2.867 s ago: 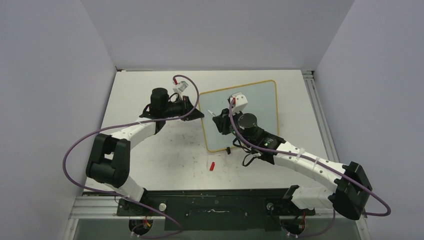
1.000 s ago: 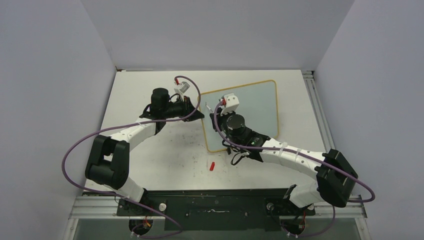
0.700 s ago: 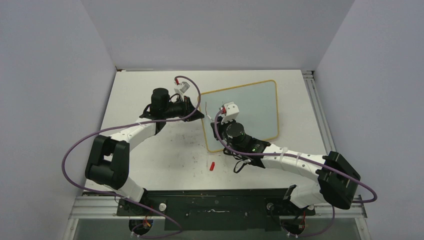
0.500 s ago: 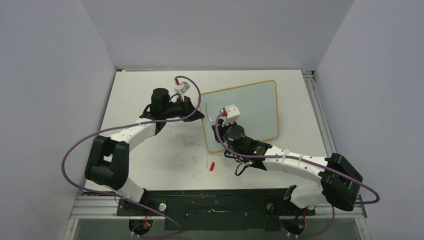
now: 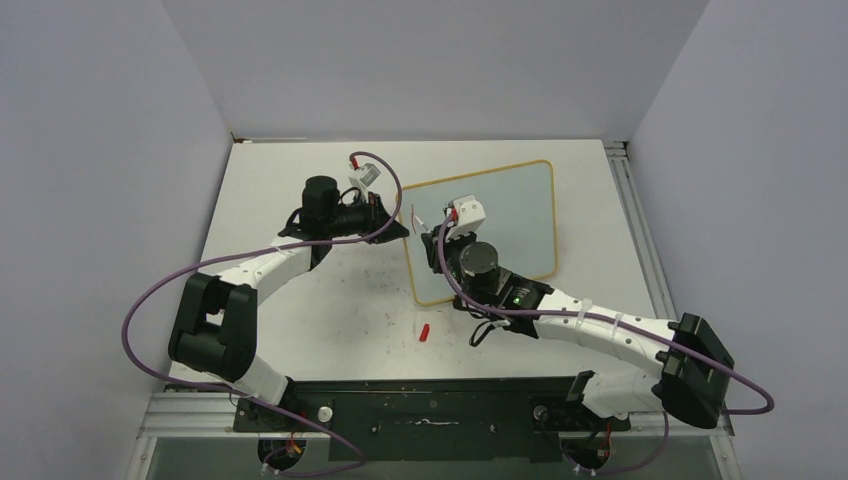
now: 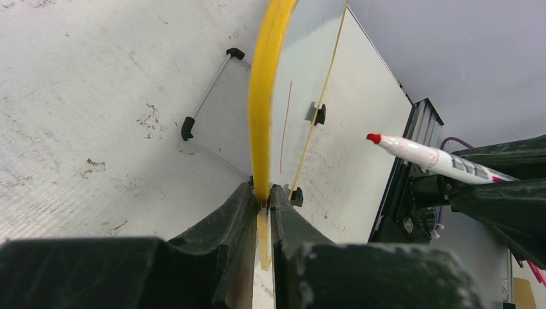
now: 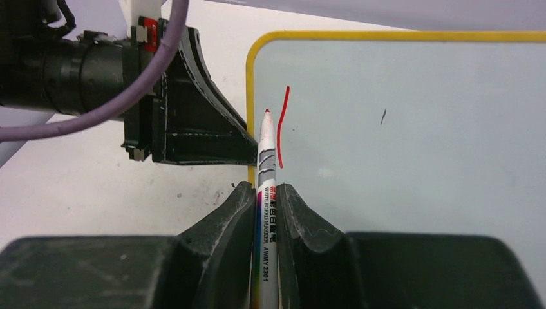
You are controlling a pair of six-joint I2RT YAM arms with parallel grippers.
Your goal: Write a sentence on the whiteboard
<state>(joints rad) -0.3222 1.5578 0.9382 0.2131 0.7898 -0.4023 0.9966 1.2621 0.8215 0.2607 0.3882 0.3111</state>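
The whiteboard (image 5: 520, 215) stands propped up in the middle of the top view, a little to the right, on the white table (image 5: 330, 310). It is turned so that its long sides run slantwise, and its lower left corner is near the right arm's wrist.

The left gripper (image 5: 392, 226) comes from the left of the frame. In the left wrist view its two fingers are pressed on the yellow frame (image 6: 264, 96) of the board, one finger on each face, so the left gripper (image 6: 261, 193) pinches the board's left edge.

The right gripper (image 7: 264, 193) is at the bottom centre of its own view. Its jaws are closed around the barrel of a whiteboard marker (image 7: 266, 167), which points up in the frame. The red tip is over the board's left margin, just inside the frame and just left of a single curved red stroke (image 7: 282, 129).

In the left wrist view the marker (image 6: 431, 154) enters from the right, and its tip looks apart from the board surface (image 6: 302, 58). Of the sentence, only this one stroke (image 6: 286, 122) is on the board.

A small red object (image 5: 424, 332) lies on the table below the board, apart from it.
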